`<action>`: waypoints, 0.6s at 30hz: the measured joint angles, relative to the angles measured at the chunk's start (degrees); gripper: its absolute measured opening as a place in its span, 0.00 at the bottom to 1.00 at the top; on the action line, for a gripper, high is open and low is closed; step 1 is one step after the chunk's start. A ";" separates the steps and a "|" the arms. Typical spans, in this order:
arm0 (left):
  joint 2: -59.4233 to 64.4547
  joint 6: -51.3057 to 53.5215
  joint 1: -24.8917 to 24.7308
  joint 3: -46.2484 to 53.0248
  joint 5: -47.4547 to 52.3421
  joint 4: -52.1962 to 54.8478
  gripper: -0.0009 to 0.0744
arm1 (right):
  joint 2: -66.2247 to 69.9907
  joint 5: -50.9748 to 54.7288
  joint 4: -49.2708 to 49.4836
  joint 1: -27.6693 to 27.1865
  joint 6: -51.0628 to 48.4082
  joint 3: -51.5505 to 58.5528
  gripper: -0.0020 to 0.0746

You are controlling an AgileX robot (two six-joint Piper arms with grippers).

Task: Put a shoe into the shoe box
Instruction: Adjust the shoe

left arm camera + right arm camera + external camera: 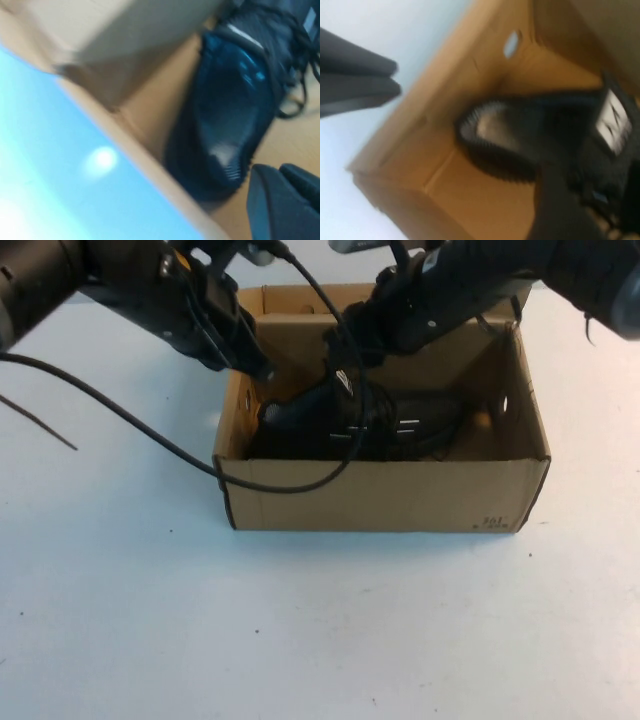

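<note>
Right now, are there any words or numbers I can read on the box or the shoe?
Box corner print: small dark marks, too small to read.
Shoe tongue label: white with a dark logo, too blurred to read.
No other text shows.
The left gripper is at the box's left wall; the right gripper reaches into the box above the shoe.

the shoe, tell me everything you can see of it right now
The shoe is a black mesh sneaker with black laces and a small white tongue label. It lies inside the shoe box, on the cardboard floor, its heel toward the box's left wall. The left gripper hangs over the box's left wall; the right gripper reaches down right above the shoe.
</note>
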 joint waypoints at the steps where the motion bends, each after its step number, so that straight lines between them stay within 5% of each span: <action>1: -0.99 -1.82 0.00 0.00 -0.29 1.47 0.01 | 0.87 0.00 -0.20 0.50 0.10 -1.54 0.41; 18: -5.04 -12.45 0.00 0.00 1.77 11.62 0.01 | 17.00 10.60 -23.64 6.70 14.70 -22.80 0.45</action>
